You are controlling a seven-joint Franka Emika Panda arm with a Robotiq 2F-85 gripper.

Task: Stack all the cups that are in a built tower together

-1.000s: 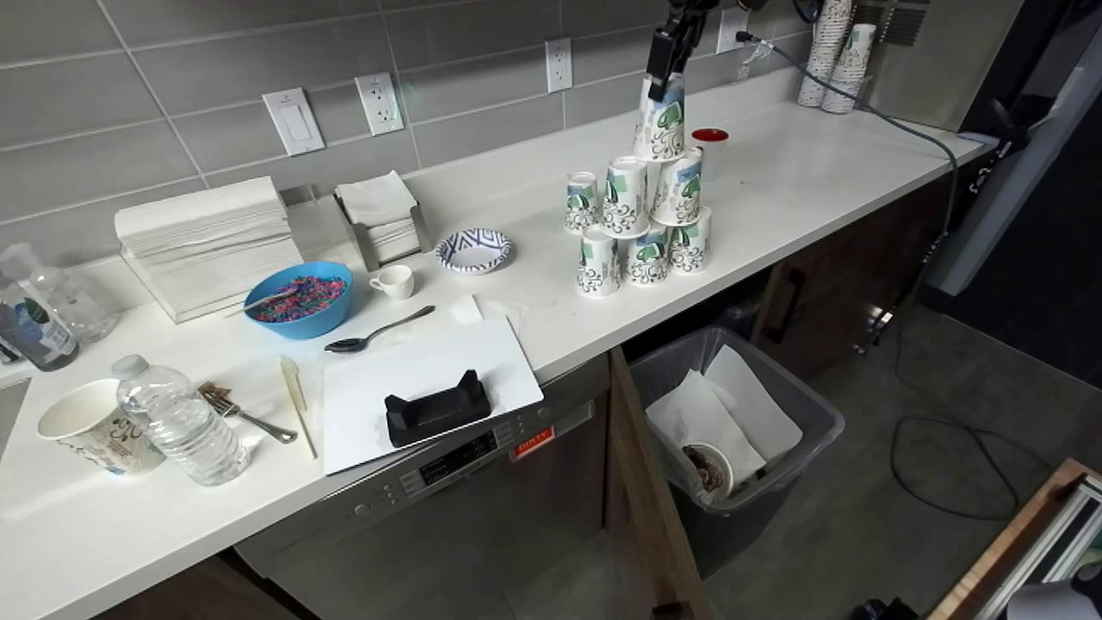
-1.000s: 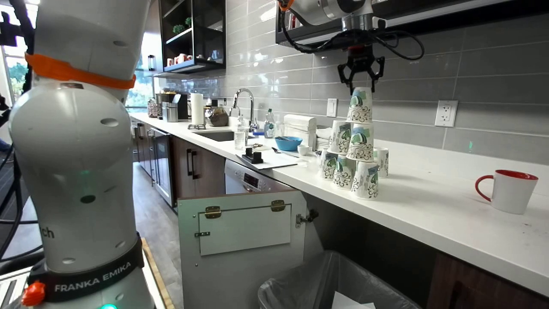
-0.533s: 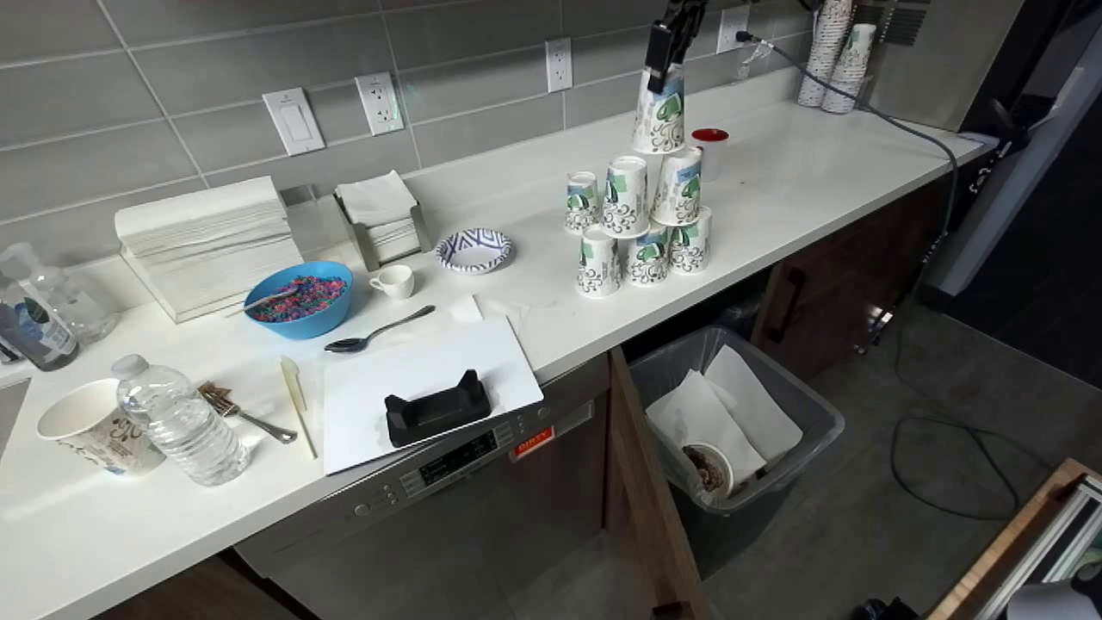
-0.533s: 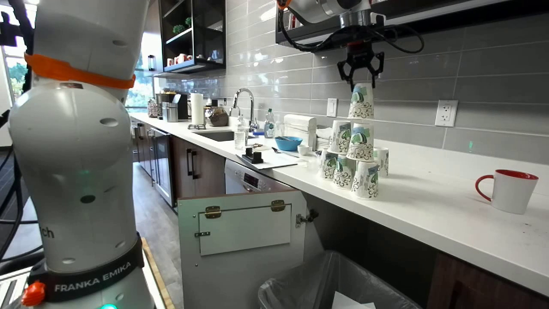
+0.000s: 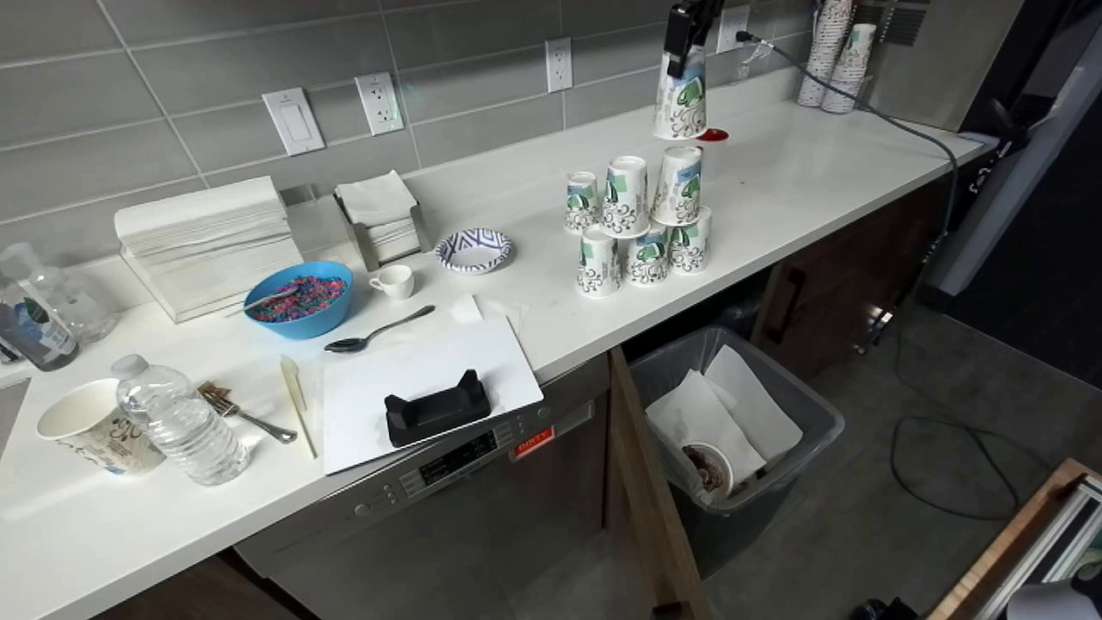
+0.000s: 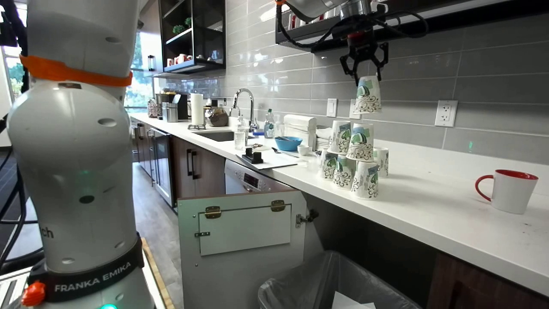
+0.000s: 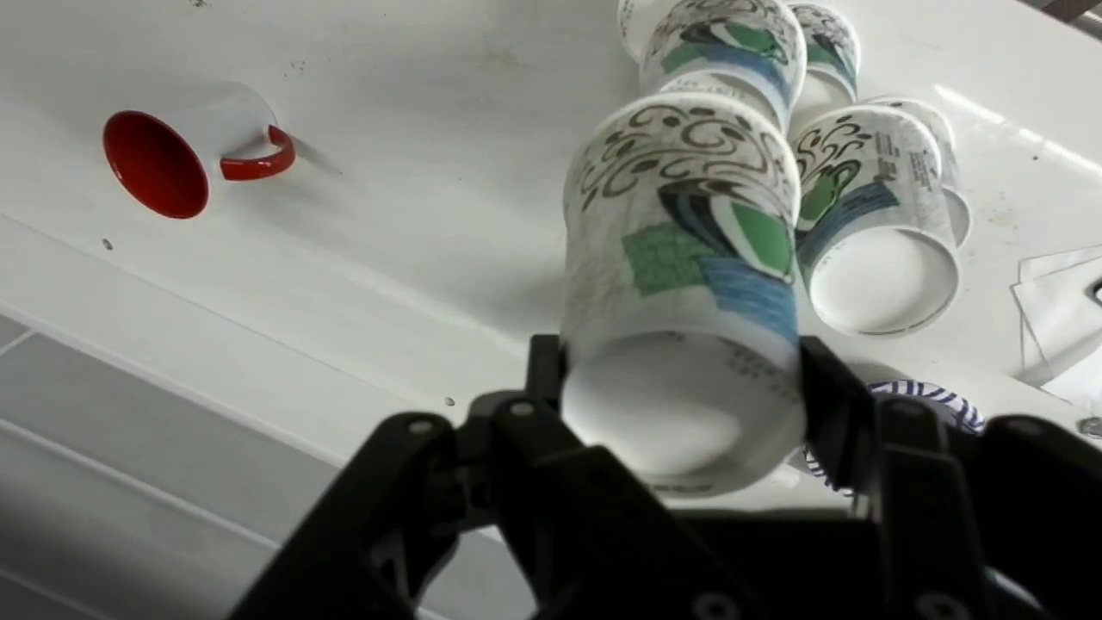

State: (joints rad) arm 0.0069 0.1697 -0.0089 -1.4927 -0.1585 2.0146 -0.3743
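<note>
White, tapered and green-printed, a paper cup [image 7: 682, 288] hangs mouth-down, black fingers [image 7: 833, 405] clamped snugly near its base. In both exterior views the white-and-green paper-cup tower [image 6: 355, 153] stands apart below, between six and seven o'clock, on the white counter [image 6: 429, 201]. To nest it, centre its rim over an upturned base, then lower straight; alignment is hard to judge here.

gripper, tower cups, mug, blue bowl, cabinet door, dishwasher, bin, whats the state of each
gripper: closed on held cup
held cup: upside down, in the air
two middle cups: upside down, on bottom cups
bottom cups: upside down, on counter
back cup: upside down, on counter
mug: upright
blue bowl: upright, holding coloured bits
cabinet door: open
dishwasher: closed
bin: uncovered, paper inside
</note>
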